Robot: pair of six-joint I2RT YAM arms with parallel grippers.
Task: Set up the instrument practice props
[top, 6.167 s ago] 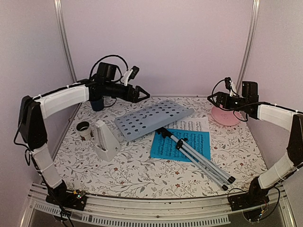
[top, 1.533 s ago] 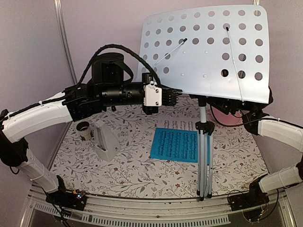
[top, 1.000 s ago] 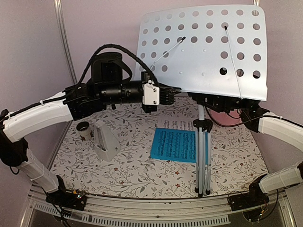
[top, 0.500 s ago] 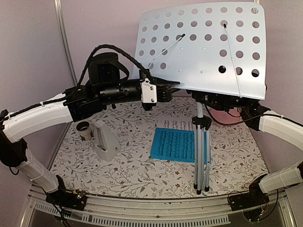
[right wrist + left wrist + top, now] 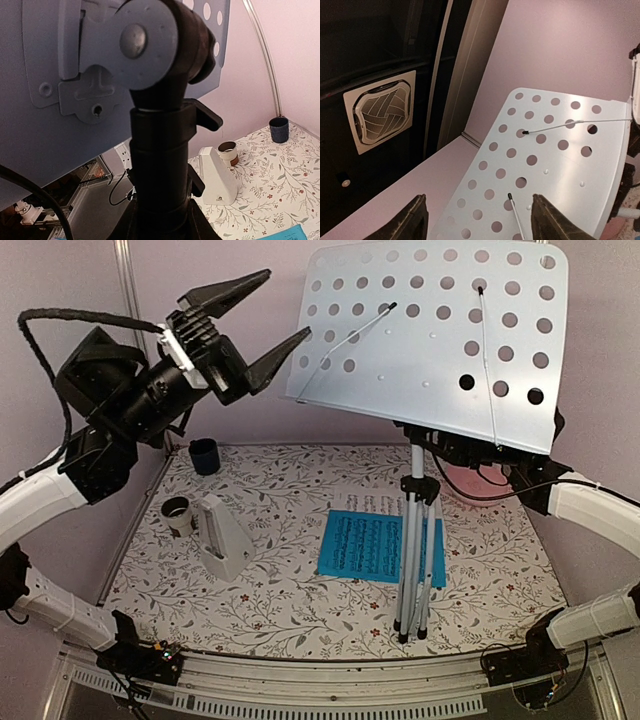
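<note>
We've got the right gripper (image 5: 160, 226) clamped on the music stand (image 5: 430, 340) post, right under the desk. The folded tripod (image 5: 412, 575) likely won't self-support. The left gripper (image 5: 288, 302) is wide open and empty, left of the desk.

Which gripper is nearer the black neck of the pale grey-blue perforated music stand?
Right. The right gripper is closed on the black neck of the music stand, below its tray; the left gripper hangs open in the air off the tray's left edge.
</note>
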